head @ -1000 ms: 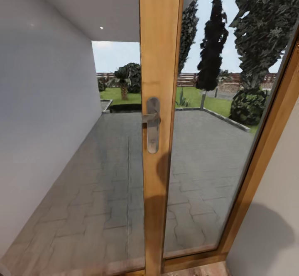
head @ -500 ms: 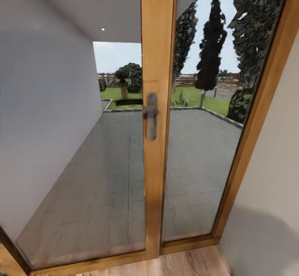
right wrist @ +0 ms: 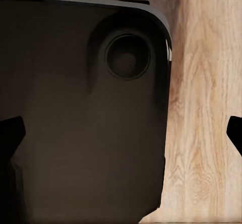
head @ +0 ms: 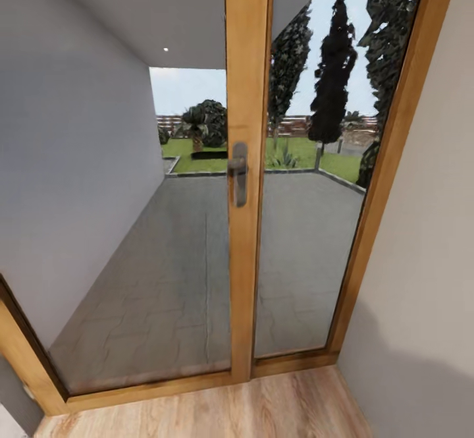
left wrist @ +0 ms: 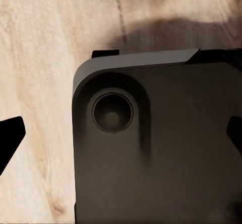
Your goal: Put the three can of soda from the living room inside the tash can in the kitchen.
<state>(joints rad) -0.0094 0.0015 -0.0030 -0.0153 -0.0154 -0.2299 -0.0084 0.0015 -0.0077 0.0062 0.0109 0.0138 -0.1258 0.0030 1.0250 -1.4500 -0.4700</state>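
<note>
The soda cans and the trash can are out of view. In the left wrist view my left gripper [left wrist: 121, 138] is open over my own dark base [left wrist: 161, 153], with one black fingertip [left wrist: 10, 139] at each side and nothing between them. In the right wrist view my right gripper [right wrist: 121, 133] is open in the same way, above the base [right wrist: 75, 128] and the light wood plank floor [right wrist: 201, 113].
In the head view a wood-framed glass door [head: 249, 62] with a metal handle [head: 239, 173] stands straight ahead, and a paved patio [head: 164, 273] lies behind the glass. A pale wall [head: 421, 260] closes the right side. Plank floor [head: 217, 411] lies in front of the door.
The whole head view has shifted: the camera has drawn back from the door, so the door looks smaller and more plank floor and door frame show at the bottom.
</note>
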